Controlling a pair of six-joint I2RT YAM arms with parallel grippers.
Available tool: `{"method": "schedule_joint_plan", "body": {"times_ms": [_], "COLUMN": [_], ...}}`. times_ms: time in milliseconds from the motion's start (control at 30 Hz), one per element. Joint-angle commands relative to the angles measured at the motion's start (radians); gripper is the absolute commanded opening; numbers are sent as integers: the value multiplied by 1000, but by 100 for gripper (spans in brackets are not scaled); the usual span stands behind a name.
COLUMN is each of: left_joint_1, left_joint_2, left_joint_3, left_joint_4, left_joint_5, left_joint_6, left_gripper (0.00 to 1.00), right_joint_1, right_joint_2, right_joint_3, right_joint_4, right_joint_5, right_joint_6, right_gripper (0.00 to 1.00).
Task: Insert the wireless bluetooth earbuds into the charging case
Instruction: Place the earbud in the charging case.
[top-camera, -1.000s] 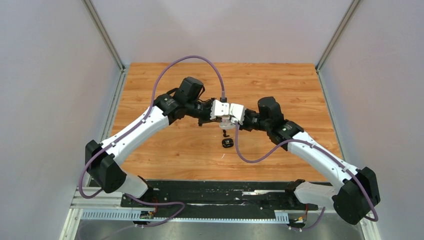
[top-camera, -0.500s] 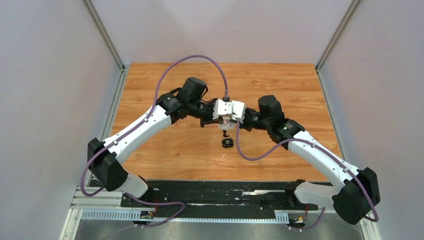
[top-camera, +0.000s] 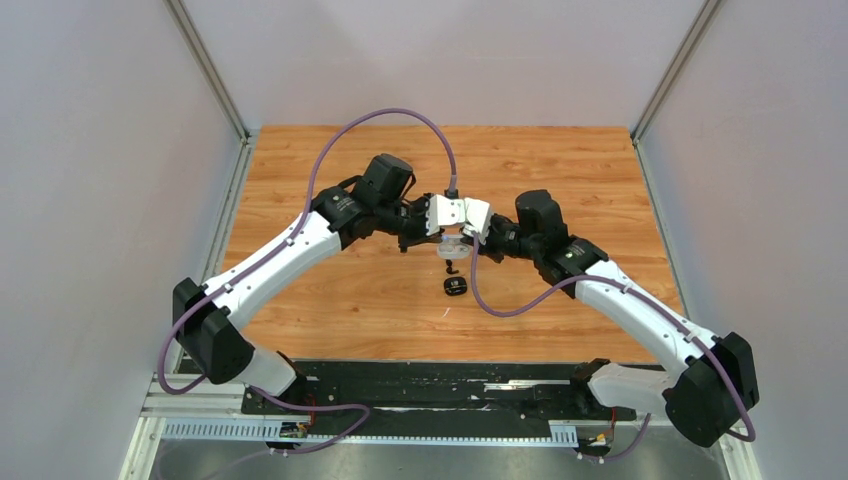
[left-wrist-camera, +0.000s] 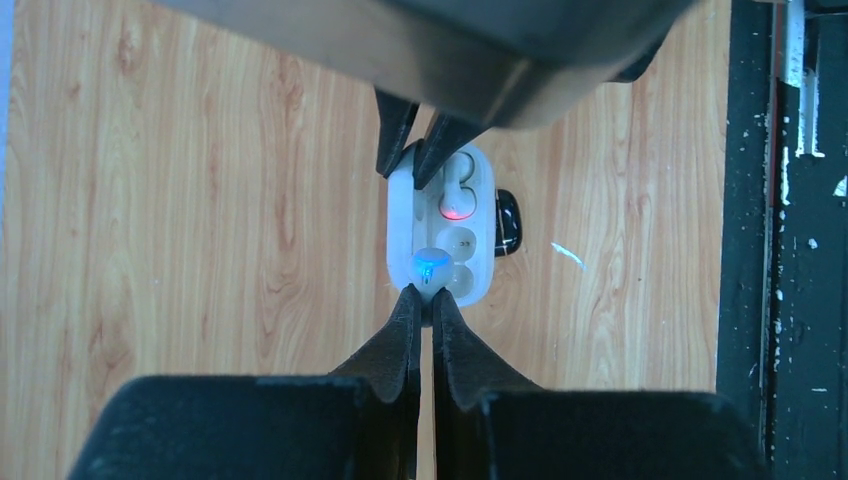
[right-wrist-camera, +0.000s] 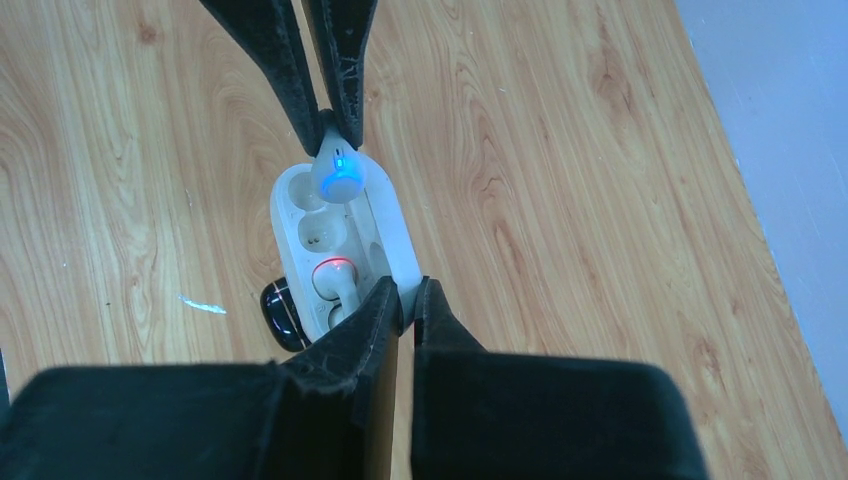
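while the right gripper (right-wrist-camera: 408, 295) pinches the white case (right-wrist-camera: 385, 228) by its rim, holding it up, the left gripper (right-wrist-camera: 336, 125) is clamped on the blue-lit earbud (right-wrist-camera: 340, 176), hovering right over the empty socket. the red-lit earbud (right-wrist-camera: 333, 272) already sits in its slot, so one's in, and this second one looks not yet seated, needs pressing down

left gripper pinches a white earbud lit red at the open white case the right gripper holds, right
No: the earbud in the left gripper glows blue, as the right wrist view shows. The rest holds: it is at the open white case that the right gripper holds.
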Motion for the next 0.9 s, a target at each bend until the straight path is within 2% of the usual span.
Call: {"method": "schedule_joint_plan", "body": {"times_ms": [0, 300, 433, 633, 867], "left_joint_1": [-37, -43, -42, -42, -43], "left_joint_2": [-2, -52, -127, -182, -166], "left_joint_3": [-4, -51, -147, -212, -196], "left_joint_4": [1, 80, 169, 246, 233], "left_joint_5": [-82, -114, -106, -79, -146], "left_joint_6": [-34, -144, -129, -93, -33], "left_gripper": [0, 0, 0, 0, 0], "right_joint_1": [11, 10, 10, 10, 10], "right_joint_2": [7, 21, 4, -11, 2], "right_joint_3": [74, 87, 64, 43, 60], "right_joint_4": [67, 94, 104, 120, 117], "right_joint_5": [-6, 8, 6, 10, 5], "right_joint_6": [47, 136, 139, 157, 163], "right_gripper": [0, 0, 0, 0, 0]}}
